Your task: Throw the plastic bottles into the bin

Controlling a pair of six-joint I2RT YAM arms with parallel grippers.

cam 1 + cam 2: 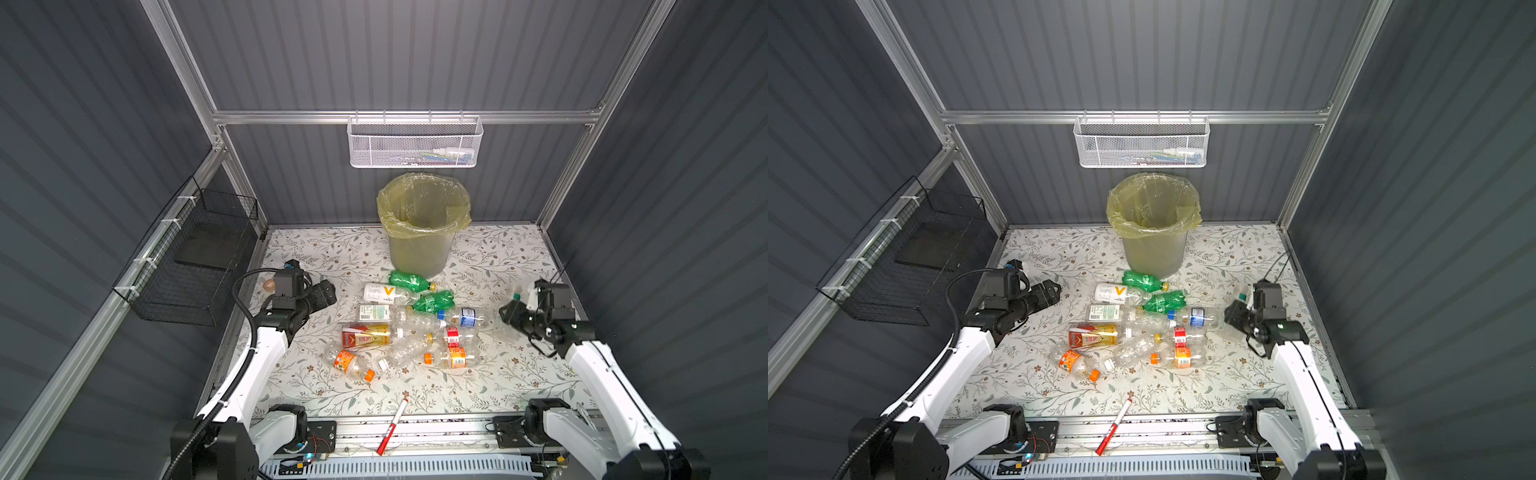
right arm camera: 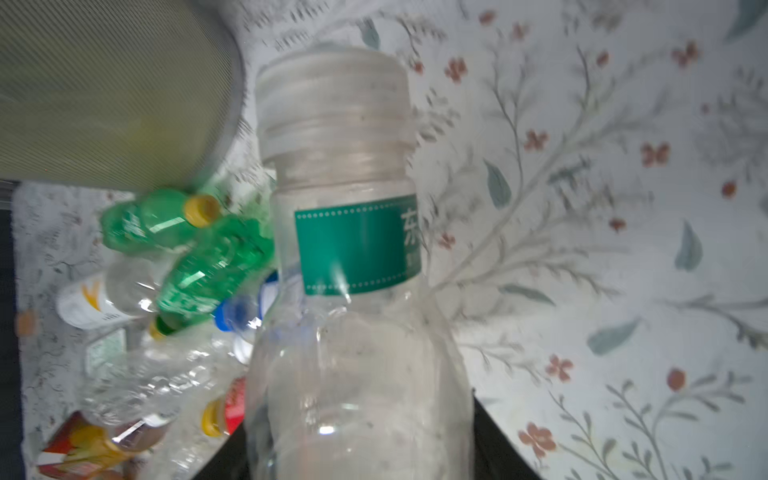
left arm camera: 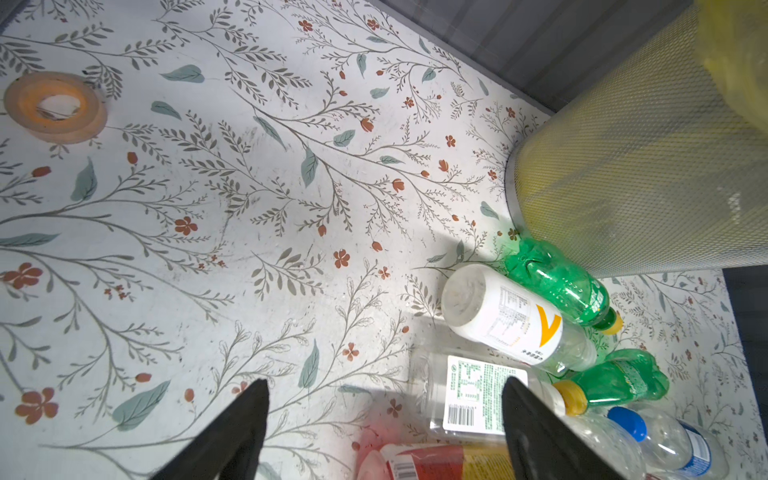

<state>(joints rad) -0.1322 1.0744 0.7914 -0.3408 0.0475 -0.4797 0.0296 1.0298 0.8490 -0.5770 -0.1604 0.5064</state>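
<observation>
My right gripper [image 1: 510, 312] is clenched on a clear bottle [image 2: 353, 291] with a green band. In the right wrist view this bottle fills the middle. My two black fingers [image 2: 490, 440] squeeze its body from both sides. Its wide pale cap sticks out past them. In both top views this gripper is at the right of the frame, a little below the middle, over the flowery table [image 1: 478, 386]. The green band shows just above the gripper there.

My left gripper [image 1: 326, 291] is open and has nothing in it. In the left wrist view its two fingers [image 3: 245, 419] stand wide apart. In both top views it is left of the middle, just beside the heap.

The other bottles [image 1: 411, 320] lie on their sides in a heap in the middle of the frame. Two of them are green. One green bottle [image 1: 409, 280] lies right by the foot of the bin [image 1: 419, 249]. I cannot tell if it touches.

The bin stands at the back of the table, just above the heap in the frame. It has a yellow bag in it.

A red and white pen [image 1: 392, 426] lies at the lower middle, partly over the metal rail. A roll of tape [image 3: 54, 107] lies flat near the left edge of the table, behind my left gripper.
</observation>
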